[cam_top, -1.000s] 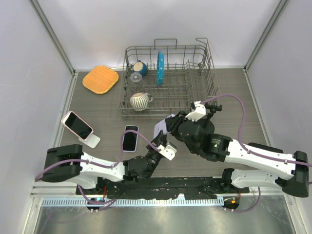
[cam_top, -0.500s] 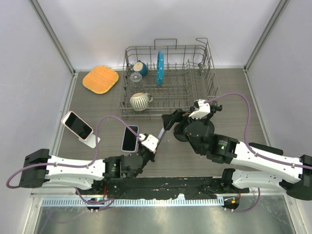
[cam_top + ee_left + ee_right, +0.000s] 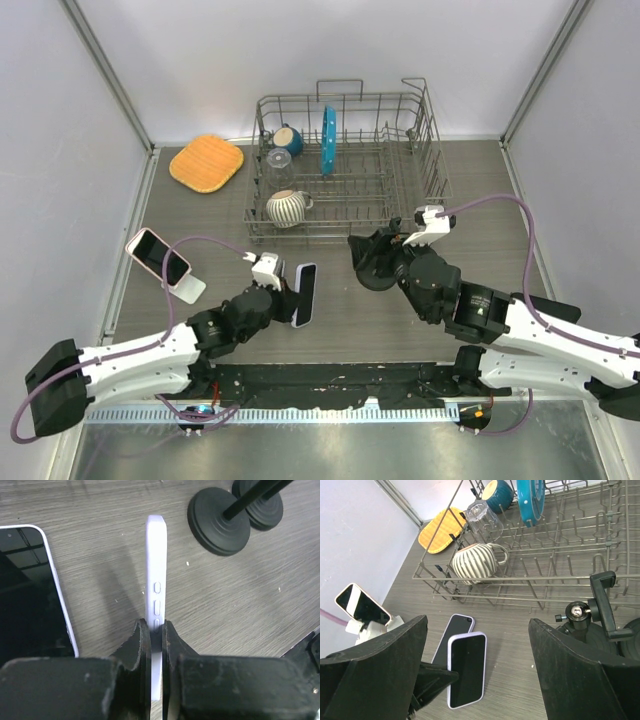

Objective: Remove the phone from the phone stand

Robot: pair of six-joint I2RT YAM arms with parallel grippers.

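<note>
left tool (image 3: 154, 629) clamped on the lilac phone (image 3: 155, 575), held edge-on; right tool (image 3: 476, 624) spread wide near the phone stand (image 3: 601, 596).

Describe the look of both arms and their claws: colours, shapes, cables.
Left arm and right arm share a build: white shells, black joints, black bases. A purple cable loops along each, and a white camera block sits at each wrist. Left claw and right claw have matte black, blunt fingers.

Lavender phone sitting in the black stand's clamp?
No; the black stand has an empty clamp, and the lavender phone is pinched by its flat faces in the left gripper.
</note>
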